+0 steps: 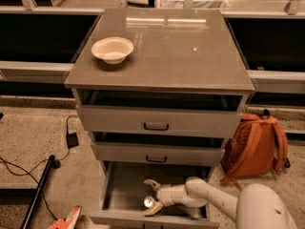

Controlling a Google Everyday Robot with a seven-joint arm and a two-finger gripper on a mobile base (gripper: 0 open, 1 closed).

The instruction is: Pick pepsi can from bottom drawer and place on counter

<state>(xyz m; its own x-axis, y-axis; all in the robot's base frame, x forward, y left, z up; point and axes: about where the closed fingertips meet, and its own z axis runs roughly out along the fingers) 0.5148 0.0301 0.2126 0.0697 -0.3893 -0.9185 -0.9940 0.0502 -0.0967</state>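
My arm (212,198) reaches in from 4 o'clock, forearm pointing toward 9, end effector (147,197) spread open around the pepsi can (149,202) in the bottom drawer (125,185).

Down in the deep grey bottom drawer (124,190), the pale two-finger tool (147,197) sits with its fingers spread either side of the small dark blue pepsi can (149,202). Only the can's silver top shows; its body is lost in shadow. The drawer's front face runs off the lower edge, and its rear hides beneath the shallower grey middle drawer (157,152). The robot's white arm (214,199) is cut off at the bottom-right corner. An orange-and-white object (70,218) at the bottom left is cropped and too little of it shows to identify.
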